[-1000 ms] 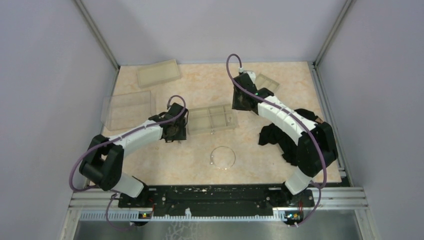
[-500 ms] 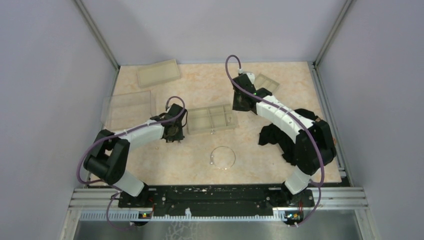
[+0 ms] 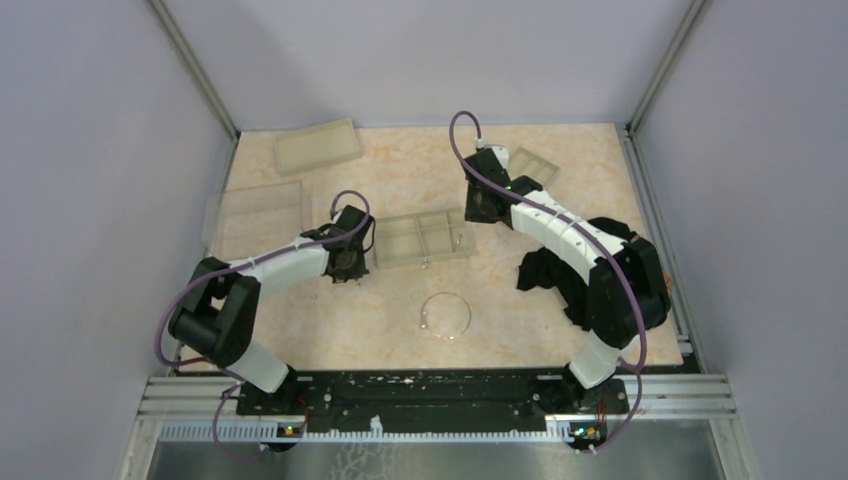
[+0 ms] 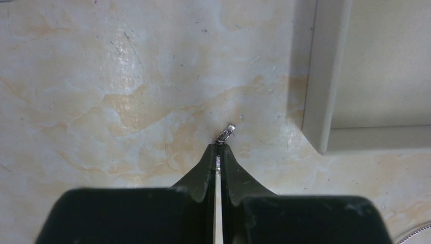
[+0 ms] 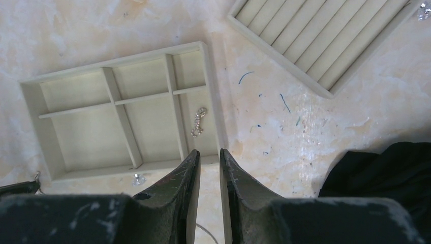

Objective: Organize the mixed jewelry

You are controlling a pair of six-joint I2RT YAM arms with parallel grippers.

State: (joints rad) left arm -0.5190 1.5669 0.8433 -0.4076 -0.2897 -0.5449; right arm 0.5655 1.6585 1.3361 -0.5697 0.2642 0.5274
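My left gripper (image 4: 218, 148) is shut on a tiny silver chain-like piece (image 4: 225, 134), which sticks out past the fingertips just above the marble tabletop. It sits left of the beige compartment tray (image 3: 430, 261). The thin silver wire hoop (image 3: 446, 316) lies flat on the table in front of that tray. My right gripper (image 5: 208, 152) hovers over the tray's right end, its jaws a narrow gap apart with nothing between them. A small silver piece (image 5: 199, 122) lies in a tray compartment. A sparkly bit (image 5: 137, 179) rests on the table by the tray's near wall.
A ridged beige tray (image 5: 315, 40) lies behind the right gripper with a silver bit (image 5: 424, 10) beside it. Black cloth (image 3: 560, 270) is bunched at the right. A clear tray (image 3: 255, 218) and another beige tray (image 3: 318, 146) sit at the left and back.
The left gripper's jaws have closed onto the small silver piece. The right gripper's jaws have narrowed slightly. Both arms have barely shifted.
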